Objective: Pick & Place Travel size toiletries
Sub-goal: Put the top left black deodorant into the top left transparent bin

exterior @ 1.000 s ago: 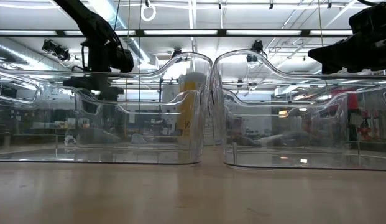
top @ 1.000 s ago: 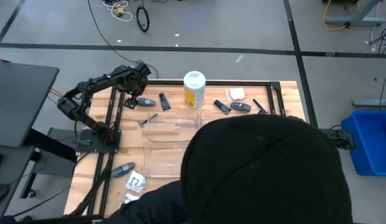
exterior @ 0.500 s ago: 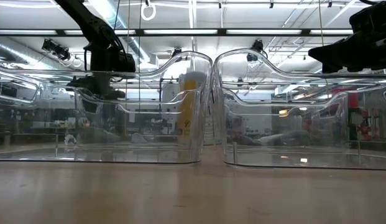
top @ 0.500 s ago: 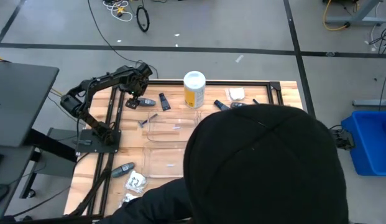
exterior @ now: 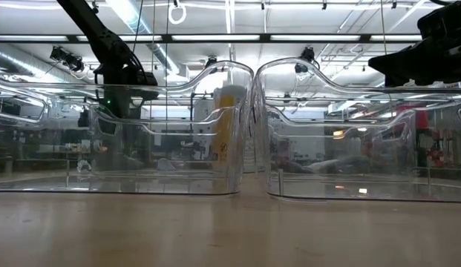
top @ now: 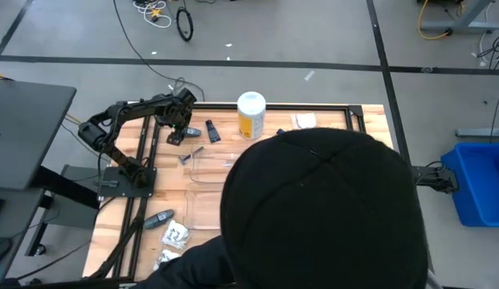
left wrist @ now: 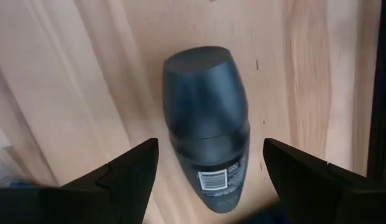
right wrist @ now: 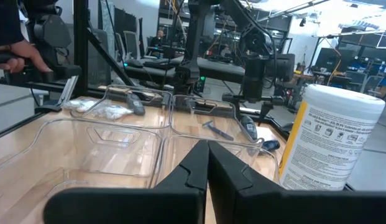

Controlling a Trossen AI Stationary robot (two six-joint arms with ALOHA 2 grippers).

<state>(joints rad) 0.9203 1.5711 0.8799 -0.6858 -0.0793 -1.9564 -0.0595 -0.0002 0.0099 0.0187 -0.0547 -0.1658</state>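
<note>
L gripper (left wrist: 205,163) hangs over a grey oval stick (left wrist: 206,127) at the table's (top: 112,229) far left, near the yellow canister (top: 251,115). Fingers apart, one each side of the stick, not touching it. Stick lies flat; long axis runs straight away from the wrist, flat cap end farthest, barcode end nearest. R gripper (right wrist: 208,163) waits w/ fingers pressed together by the clear trays (right wrist: 118,140). A person's dark hood (top: 321,213) hides most of the table.
</note>
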